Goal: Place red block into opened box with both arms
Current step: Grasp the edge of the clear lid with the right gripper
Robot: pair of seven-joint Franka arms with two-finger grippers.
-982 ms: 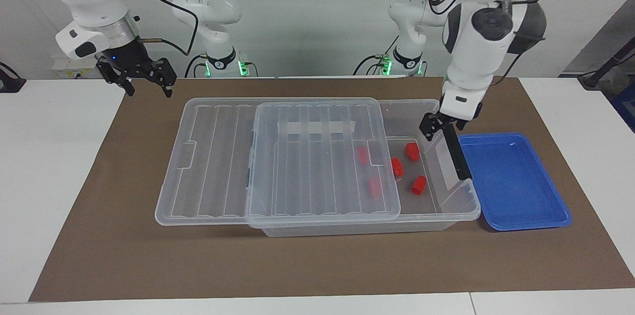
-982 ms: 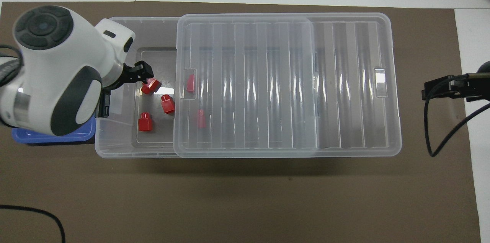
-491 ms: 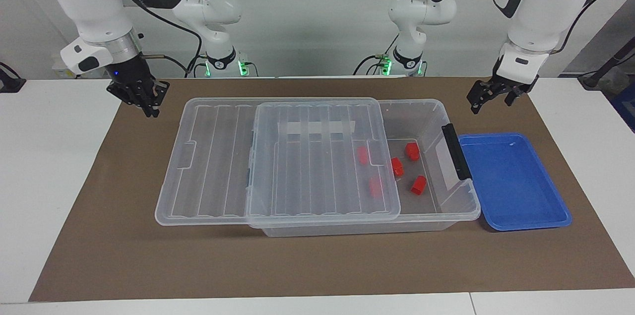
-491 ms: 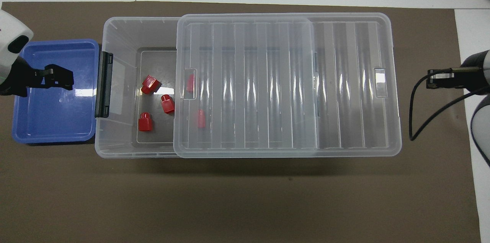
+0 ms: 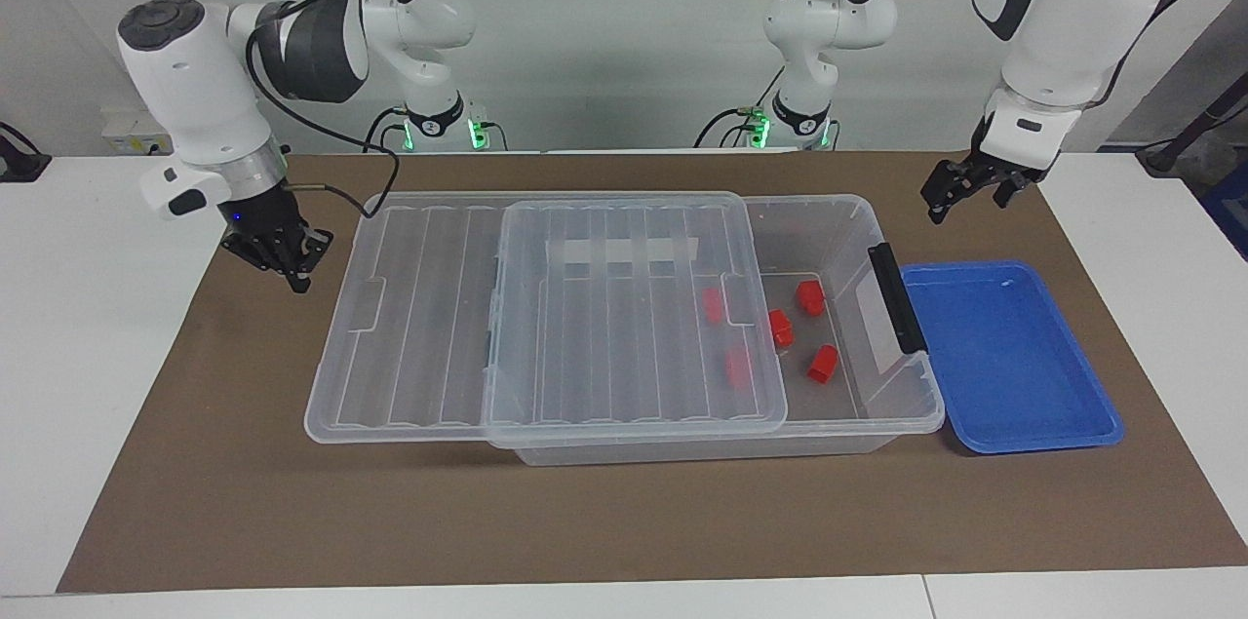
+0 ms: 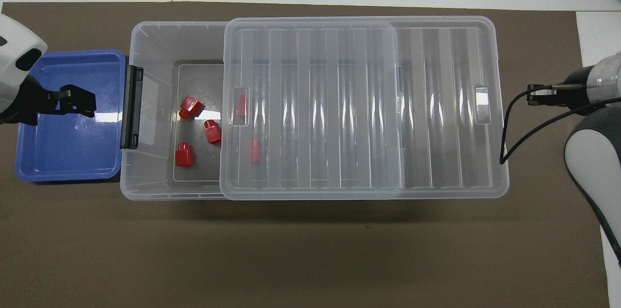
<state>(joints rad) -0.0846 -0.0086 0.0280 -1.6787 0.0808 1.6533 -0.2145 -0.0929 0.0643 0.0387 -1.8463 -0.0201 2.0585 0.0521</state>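
The clear box lies across the mat, and its ribbed lid is slid toward the right arm's end, leaving the other end uncovered. Three red blocks lie on the uncovered floor, and two more show through the lid. My left gripper hangs open and empty above the blue tray. My right gripper is shut on nothing, high over the mat beside the lid's overhanging end.
The blue tray holds nothing and touches the box's end at the black handle. A brown mat covers the table. The right arm's black cable loops close to the lid's corner.
The left gripper rose from above the box's end, swung over the blue tray and stayed there. The right gripper closed and came down toward the mat beside the lid's end.
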